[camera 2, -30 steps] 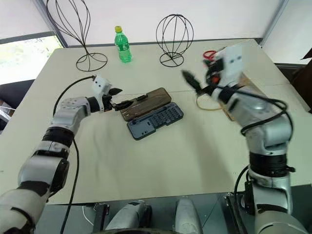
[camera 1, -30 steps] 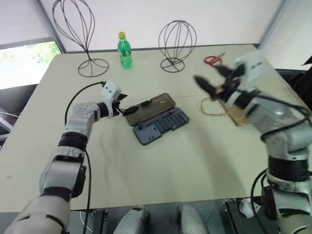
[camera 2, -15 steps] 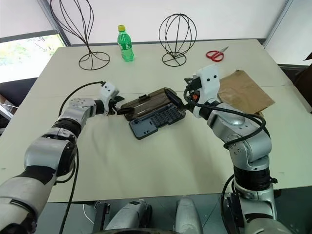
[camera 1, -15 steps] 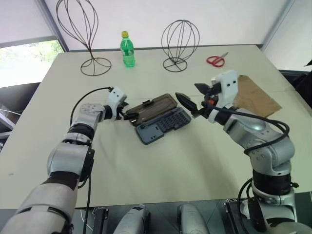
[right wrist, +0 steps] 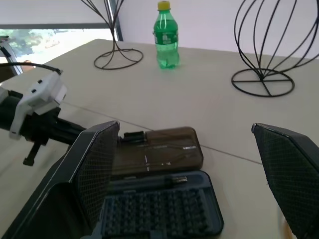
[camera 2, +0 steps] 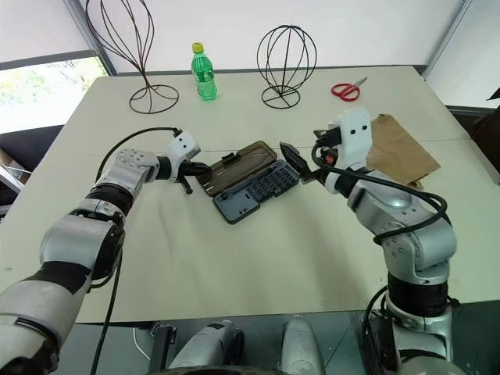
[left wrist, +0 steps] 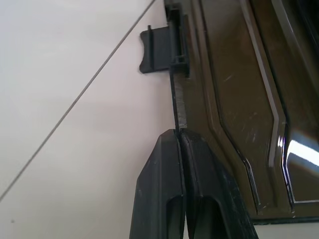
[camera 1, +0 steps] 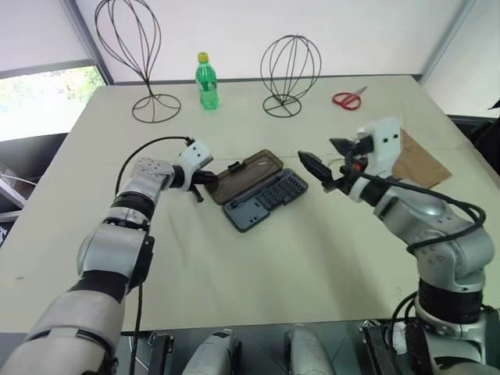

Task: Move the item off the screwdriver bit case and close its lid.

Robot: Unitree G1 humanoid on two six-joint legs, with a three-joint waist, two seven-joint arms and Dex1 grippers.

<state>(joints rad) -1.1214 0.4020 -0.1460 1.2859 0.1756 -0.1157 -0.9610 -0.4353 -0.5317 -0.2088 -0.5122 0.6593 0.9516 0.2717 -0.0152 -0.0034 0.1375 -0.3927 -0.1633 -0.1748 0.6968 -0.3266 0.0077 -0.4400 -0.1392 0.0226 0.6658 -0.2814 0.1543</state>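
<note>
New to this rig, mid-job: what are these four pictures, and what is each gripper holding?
This is a humanoid robot with two arms, each ending in a two-finger gripper. Two pictures come from its head, looking down on the table; the other two come from a camera on each wrist. On the table lie the open bit case, a brown paper, scissors, a green bottle and two wire stands. The left gripper is pinched shut on the lid's edge. The right gripper is open, holds nothing and hovers beside the case.
</note>
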